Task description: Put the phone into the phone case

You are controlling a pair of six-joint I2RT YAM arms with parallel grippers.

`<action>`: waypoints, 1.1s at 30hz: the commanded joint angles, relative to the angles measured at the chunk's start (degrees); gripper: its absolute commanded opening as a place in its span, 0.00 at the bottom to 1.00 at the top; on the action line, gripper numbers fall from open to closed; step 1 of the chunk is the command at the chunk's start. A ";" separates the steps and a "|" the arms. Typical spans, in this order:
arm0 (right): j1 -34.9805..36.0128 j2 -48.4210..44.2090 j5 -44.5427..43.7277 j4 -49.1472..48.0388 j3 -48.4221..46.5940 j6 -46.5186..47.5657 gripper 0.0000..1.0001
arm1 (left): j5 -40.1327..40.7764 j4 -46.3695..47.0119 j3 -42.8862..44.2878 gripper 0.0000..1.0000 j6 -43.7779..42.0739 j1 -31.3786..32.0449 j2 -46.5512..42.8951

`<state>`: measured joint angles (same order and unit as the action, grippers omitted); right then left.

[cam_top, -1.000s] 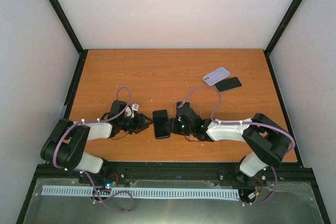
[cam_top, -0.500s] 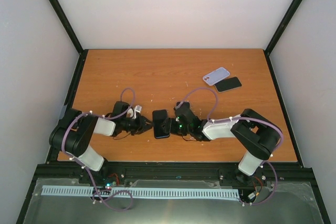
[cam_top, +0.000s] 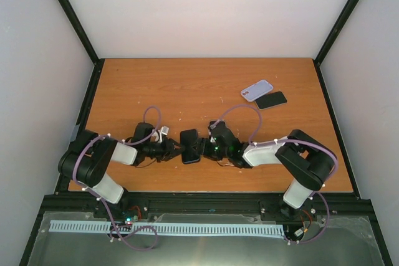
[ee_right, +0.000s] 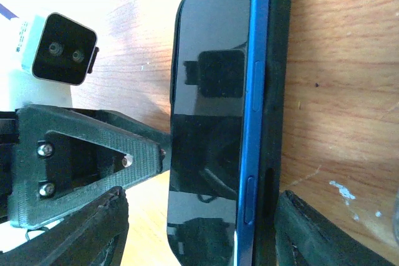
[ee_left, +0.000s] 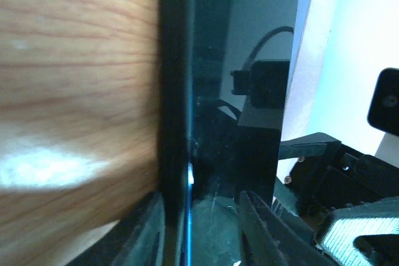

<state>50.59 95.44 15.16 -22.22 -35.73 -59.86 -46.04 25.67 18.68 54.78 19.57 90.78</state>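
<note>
The dark-screened phone [cam_top: 190, 146] with a blue rim lies near the table's front, seated on a black case. In the left wrist view the case [ee_left: 173, 91] sits between the wood and the phone [ee_left: 249, 91]. My left gripper [cam_top: 178, 149] [ee_left: 199, 210] is clamped over their near edge, one finger under the case and one on the screen. My right gripper [cam_top: 202, 148] [ee_right: 199, 216] straddles the opposite edge with its jaws wide. One finger touches the case [ee_right: 282, 60] and the other stands off the phone's screen [ee_right: 212, 91]. The left finger [ee_right: 93, 154] stands clear of the phone's far edge.
A lilac phone case [cam_top: 257, 90] and a black phone-sized slab [cam_top: 271, 99] lie at the back right of the wooden table [cam_top: 187, 85]. Black frame posts and white walls enclose the table. Both arms' forearms lie low along the front edge.
The left arm has drawn in and its gripper has pressed closer on the phone. The phone and case have shifted slightly away from the front edge. The right gripper has stayed at the phone.
</note>
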 commanded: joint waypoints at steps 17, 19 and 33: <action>0.91 -0.61 9.30 -23.16 4.34 -6.07 0.65 | 0.94 -3.80 -2.48 0.52 -2.32 3.59 -3.99; 0.91 -0.25 9.14 -23.12 4.22 -6.03 0.65 | 1.20 -3.99 -2.83 0.52 -2.19 3.61 -4.53; 0.85 0.16 6.44 -15.22 2.88 -2.30 0.34 | 2.45 -5.89 -2.35 0.52 -2.50 3.55 -5.32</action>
<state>50.39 95.00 19.68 -35.75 -31.33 -63.29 -44.73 23.09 16.56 53.98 22.28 85.21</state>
